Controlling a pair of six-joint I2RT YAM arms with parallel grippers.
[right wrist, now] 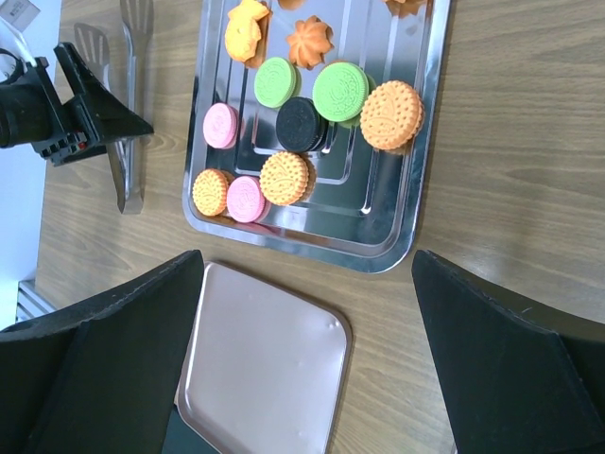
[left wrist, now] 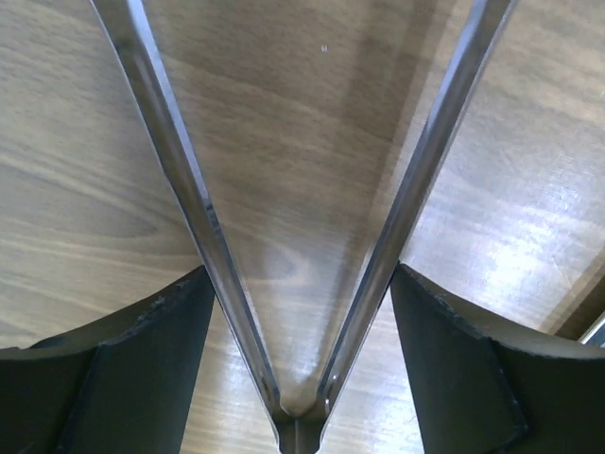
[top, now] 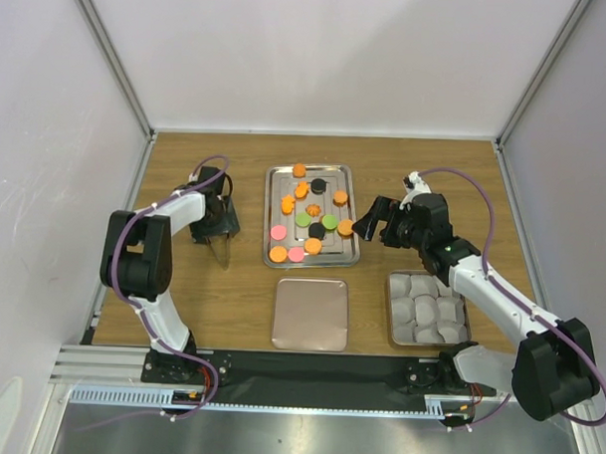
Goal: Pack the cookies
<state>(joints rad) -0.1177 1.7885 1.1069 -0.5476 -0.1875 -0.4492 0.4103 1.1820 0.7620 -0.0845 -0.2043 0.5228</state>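
Note:
Cookies (top: 303,219) in orange, pink, green and black lie on a steel tray (top: 271,196) at the table's middle; the right wrist view shows them (right wrist: 340,90) on the tray (right wrist: 397,246). My right gripper (top: 363,227) is open and empty by the tray's right edge, near an orange cookie (top: 345,226). In its own view (right wrist: 307,260) the lid and bare wood show between its fingers. My left gripper (top: 219,234) is open left of the tray. It (left wrist: 298,270) straddles metal tongs (left wrist: 180,161) lying on the table, fingers close against the arms.
A small square box (top: 391,310) with pale paper cups (top: 427,309) stands at the near right. A flat pinkish lid (top: 311,314) lies in front of the tray and also shows in the right wrist view (right wrist: 265,369). White walls enclose the table.

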